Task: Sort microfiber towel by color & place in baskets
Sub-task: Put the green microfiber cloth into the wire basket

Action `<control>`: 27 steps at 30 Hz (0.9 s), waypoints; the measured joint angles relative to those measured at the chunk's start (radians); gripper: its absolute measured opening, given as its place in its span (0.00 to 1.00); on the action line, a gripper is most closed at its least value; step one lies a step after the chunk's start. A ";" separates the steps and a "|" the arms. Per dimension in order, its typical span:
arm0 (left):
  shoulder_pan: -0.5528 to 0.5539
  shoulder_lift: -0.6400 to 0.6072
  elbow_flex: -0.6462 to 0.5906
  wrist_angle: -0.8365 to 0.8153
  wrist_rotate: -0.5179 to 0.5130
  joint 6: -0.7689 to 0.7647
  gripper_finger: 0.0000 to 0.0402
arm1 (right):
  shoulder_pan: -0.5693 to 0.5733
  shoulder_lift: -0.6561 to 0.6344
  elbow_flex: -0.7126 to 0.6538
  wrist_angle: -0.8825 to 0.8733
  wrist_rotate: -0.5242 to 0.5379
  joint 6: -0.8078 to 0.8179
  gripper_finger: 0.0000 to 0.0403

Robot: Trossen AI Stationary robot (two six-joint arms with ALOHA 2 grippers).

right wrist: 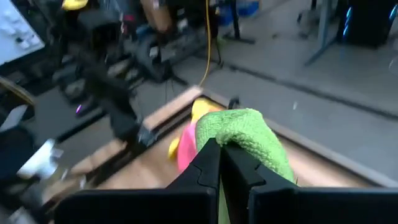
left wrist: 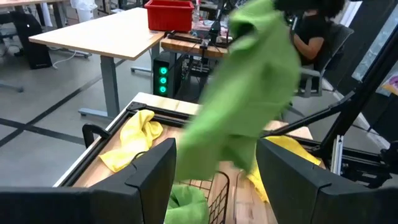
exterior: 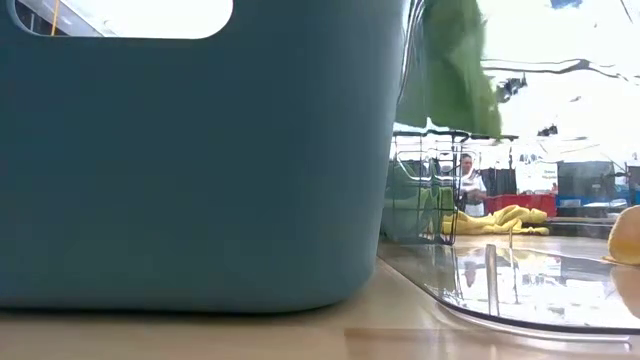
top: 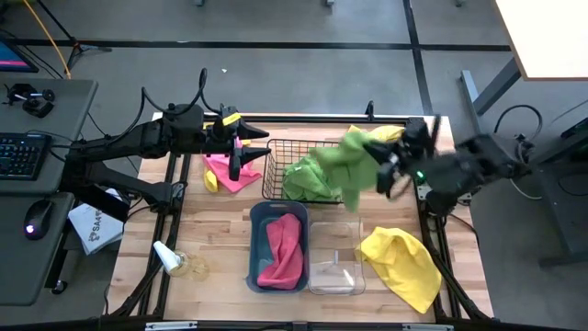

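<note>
While clamping a green towel [top: 354,156], right hand [top: 390,170], over wire basket [top: 276,156]

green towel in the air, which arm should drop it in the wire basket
Right. The right gripper is shut on the green towel, hanging by the wire basket. The left gripper is open over the pink towel.

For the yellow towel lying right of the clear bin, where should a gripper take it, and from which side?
Probably from straight above, pinching a raised fold near the upper part of the yellow towel, where it bunches up. It lies crumpled and mostly flat on the table beside the clear bin, so no edge stands free for a sideways grip.
</note>
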 joint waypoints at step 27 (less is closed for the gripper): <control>0.000 -0.008 0.000 0.005 0.083 -0.020 0.53 | -0.384 0.089 -0.535 0.934 -0.362 -0.097 0.00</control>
